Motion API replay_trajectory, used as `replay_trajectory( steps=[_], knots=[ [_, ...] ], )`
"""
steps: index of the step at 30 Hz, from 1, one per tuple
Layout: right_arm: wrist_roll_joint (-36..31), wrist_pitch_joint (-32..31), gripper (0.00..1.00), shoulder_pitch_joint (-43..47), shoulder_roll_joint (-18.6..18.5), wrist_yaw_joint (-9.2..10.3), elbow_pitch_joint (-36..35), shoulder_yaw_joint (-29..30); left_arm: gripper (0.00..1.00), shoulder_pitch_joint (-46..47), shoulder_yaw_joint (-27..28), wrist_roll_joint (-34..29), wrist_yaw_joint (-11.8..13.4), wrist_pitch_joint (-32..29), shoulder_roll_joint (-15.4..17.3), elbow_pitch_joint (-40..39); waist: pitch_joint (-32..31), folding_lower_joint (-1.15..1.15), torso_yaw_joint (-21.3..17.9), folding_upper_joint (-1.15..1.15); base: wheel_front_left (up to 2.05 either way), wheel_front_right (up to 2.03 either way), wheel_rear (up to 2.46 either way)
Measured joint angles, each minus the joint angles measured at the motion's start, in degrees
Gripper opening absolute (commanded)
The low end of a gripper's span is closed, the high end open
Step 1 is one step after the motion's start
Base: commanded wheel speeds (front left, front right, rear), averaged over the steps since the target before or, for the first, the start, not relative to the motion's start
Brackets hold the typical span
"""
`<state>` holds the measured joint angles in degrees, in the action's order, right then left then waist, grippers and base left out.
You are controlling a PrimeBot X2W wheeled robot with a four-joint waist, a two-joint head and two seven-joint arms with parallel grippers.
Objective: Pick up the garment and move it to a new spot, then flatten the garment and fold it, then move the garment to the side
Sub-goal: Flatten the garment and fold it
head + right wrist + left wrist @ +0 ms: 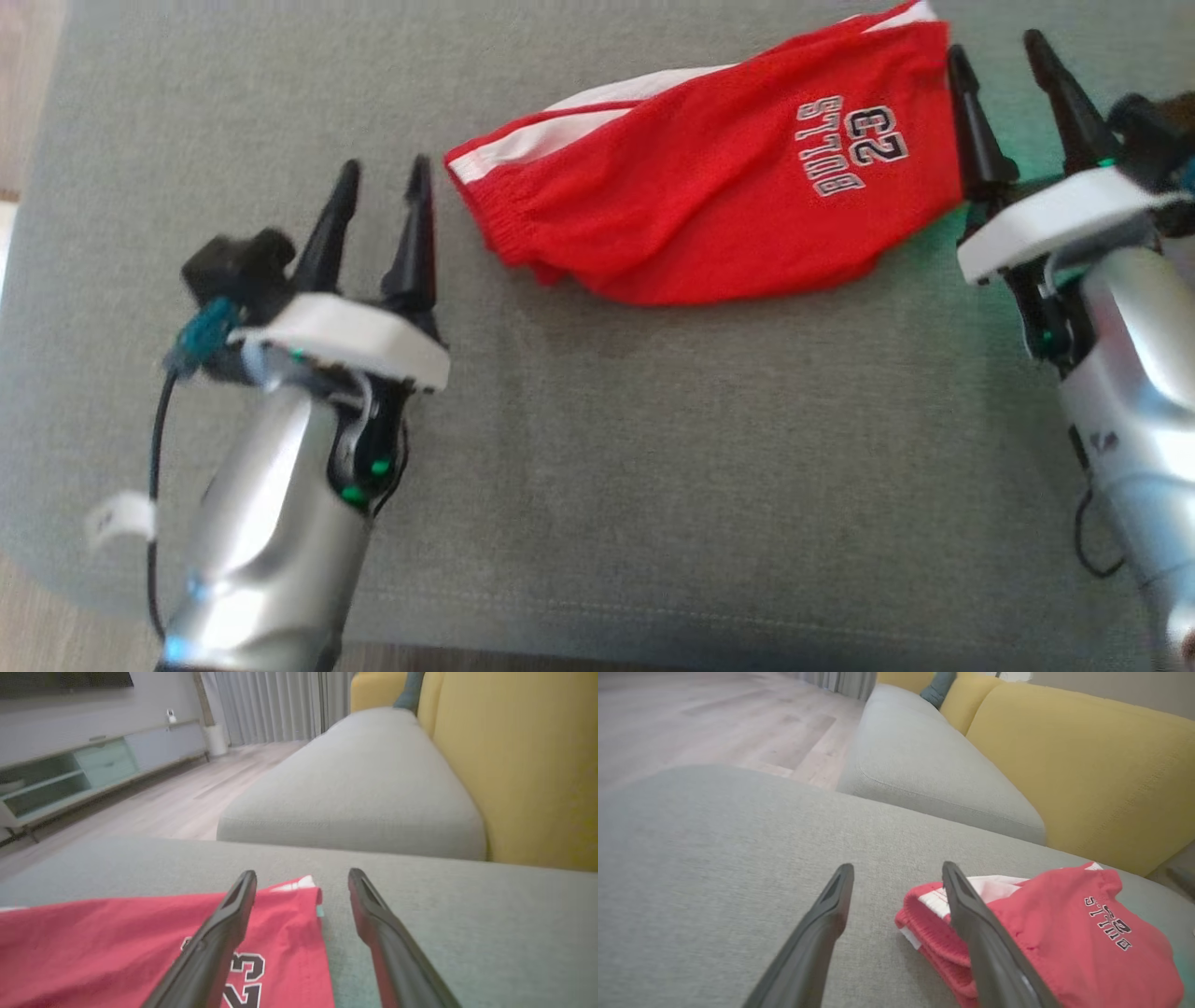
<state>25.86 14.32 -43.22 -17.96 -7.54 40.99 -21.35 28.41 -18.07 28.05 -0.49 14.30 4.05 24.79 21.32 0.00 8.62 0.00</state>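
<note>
Folded red jersey shorts with white side stripes [709,187] lie toward the far edge of the grey fabric cushion [653,467], right of its middle. The left gripper [385,168] sits just off the waistband end and the right gripper [996,47] beside the hem. Both have jaws apart and empty, likely flanking the bundle to shift it aside.

Silver forearms [271,523], white wrist plates [345,331], black tool fingers [414,233]; green lights [355,493], black cable [154,485]
</note>
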Motion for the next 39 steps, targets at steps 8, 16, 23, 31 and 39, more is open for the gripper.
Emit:
replay_trajectory(
  steps=[8,16,23,31,39],
  knots=[
    [-8.88,0.05,1.00,16.17,5.84,0.00,-14.90,11.76,1.00,-7.84,4.57,-10.46,2.09,0.09,0.67,-10.99,-3.87,0.00,-2.89,0.00,0.00,0.00,0.00],
    [-12.96,-3.07,1.00,29.32,11.06,0.00,-25.93,16.77,1.00,-14.44,5.90,-14.10,2.08,0.40,0.59,-13.37,-6.11,0.00,-5.22,0.00,0.00,0.00,0.00],
    [-14.02,-6.19,1.00,33.33,12.44,0.00,-31.31,18.28,1.00,-16.89,6.33,-15.26,2.00,0.40,0.37,-13.24,-6.61,0.00,-6.00,0.00,0.00,0.00,0.00],
    [-14.28,-7.87,1.00,33.36,13.02,0.00,-33.50,18.60,1.00,-16.89,7.59,-16.23,1.44,0.40,-0.32,-12.67,-6.55,0.00,-5.89,0.00,0.00,0.00,0.00],
    [-14.28,-8.29,1.00,33.39,13.03,0.00,-34.05,19.23,1.00,-16.84,7.80,-17.03,1.41,0.40,-0.56,-12.52,-6.19,0.00,-5.63,0.00,0.00,0.00,0.00]
  ],
)
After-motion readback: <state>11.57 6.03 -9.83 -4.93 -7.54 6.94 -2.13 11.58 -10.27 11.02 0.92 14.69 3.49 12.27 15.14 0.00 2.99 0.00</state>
